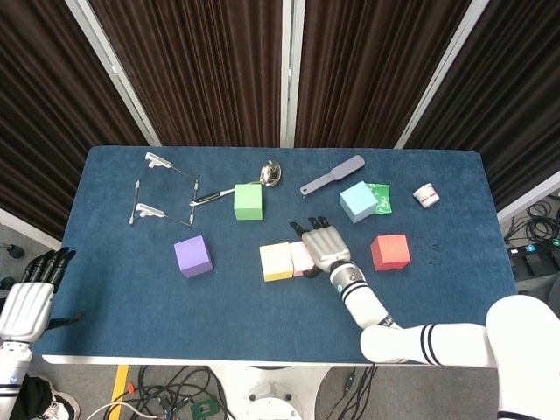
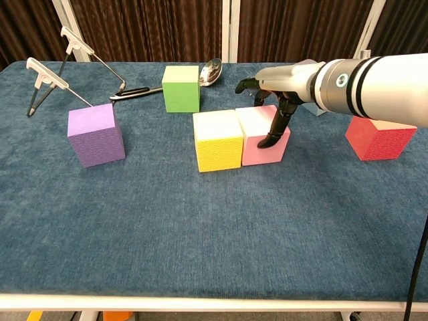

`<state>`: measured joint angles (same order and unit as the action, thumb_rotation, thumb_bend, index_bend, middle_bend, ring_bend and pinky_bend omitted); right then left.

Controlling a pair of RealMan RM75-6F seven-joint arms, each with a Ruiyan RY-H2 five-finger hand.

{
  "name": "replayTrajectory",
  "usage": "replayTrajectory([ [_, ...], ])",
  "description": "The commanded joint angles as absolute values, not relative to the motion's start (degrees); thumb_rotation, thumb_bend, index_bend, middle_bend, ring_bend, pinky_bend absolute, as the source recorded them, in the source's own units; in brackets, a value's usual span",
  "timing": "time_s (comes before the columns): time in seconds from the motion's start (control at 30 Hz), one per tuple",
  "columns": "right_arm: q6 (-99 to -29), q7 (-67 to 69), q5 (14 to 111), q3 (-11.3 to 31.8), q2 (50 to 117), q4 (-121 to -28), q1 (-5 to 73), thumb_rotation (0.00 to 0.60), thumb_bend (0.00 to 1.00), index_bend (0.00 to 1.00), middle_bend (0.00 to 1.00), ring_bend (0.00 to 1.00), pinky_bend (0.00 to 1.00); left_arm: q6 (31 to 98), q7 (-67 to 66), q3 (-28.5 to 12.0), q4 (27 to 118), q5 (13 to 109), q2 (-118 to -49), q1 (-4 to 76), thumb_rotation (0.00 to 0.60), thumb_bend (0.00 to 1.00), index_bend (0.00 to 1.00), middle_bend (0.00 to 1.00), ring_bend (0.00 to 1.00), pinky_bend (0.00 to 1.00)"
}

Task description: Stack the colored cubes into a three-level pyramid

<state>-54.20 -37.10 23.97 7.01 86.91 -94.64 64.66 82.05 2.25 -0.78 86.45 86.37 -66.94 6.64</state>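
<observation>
The right hand (image 2: 271, 110) rests over the pink cube (image 2: 263, 136), fingers reaching behind its far side and thumb down its front face. The pink cube sits against the yellow cube (image 2: 217, 140) mid-table. The left hand (image 1: 33, 296) hangs beside the table's left edge, apparently open with nothing in it.

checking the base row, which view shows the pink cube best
The chest view: the pink cube shows its top and front face, against the yellow cube. In the head view the right robot hand covers most of it.
</observation>
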Motion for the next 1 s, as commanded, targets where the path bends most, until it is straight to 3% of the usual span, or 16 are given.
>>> replayTrajectory([
  [0.03, -54.1, -37.2, 23.8, 7.1, 87.1, -94.5, 64.7, 0.600, 0.14, 0.00, 0.51, 0.01, 0.00, 82.1, 2.4, -0.8, 86.4, 86.3, -67.0, 6.6, 0.600, 0.00, 0.03, 0.05, 0.00, 0.10],
  [0.33, -53.4, -37.5, 22.7, 7.4, 87.1, -94.7, 65.0, 0.600, 0.12, 0.00, 0.48, 0.01, 0.00, 82.1, 2.8, -0.8, 86.1, 86.3, -67.1, 6.5, 0.600, 0.00, 0.03, 0.05, 0.00, 0.10],
  [0.5, -52.8, -37.8, 21.9, 7.3, 86.6, -94.9, 65.3, 0.600, 0.10, 0.00, 0.23, 0.00, 0.00, 82.1, 2.8, -0.7, 85.9, 86.2, -67.1, 6.4, 0.600, 0.00, 0.03, 0.05, 0.00, 0.10],
  [0.63, -52.6, -37.6, 22.1, 7.2, 86.4, -94.9, 65.3, 0.600, 0.10, 0.00, 0.15, 0.00, 0.00, 82.2, 2.8, -0.7, 85.9, 86.2, -67.2, 6.4, 0.600, 0.00, 0.03, 0.05, 0.00, 0.10],
  [0.87, -53.0, -37.3, 22.5, 7.2, 86.5, -94.7, 65.3, 0.600, 0.10, 0.00, 0.12, 0.00, 0.00, 82.3, 2.9, -0.7, 85.9, 86.2, -67.1, 6.3, 0.600, 0.00, 0.03, 0.05, 0.00, 0.10],
  [1.0, -53.6, -37.6, 22.7, 7.0, 86.9, -94.4, 65.2, 0.600, 0.10, 0.00, 0.23, 0.00, 0.00, 82.3, 2.9, -0.7, 85.8, 86.1, -67.2, 6.2, 0.600, 0.00, 0.03, 0.05, 0.00, 0.10],
])
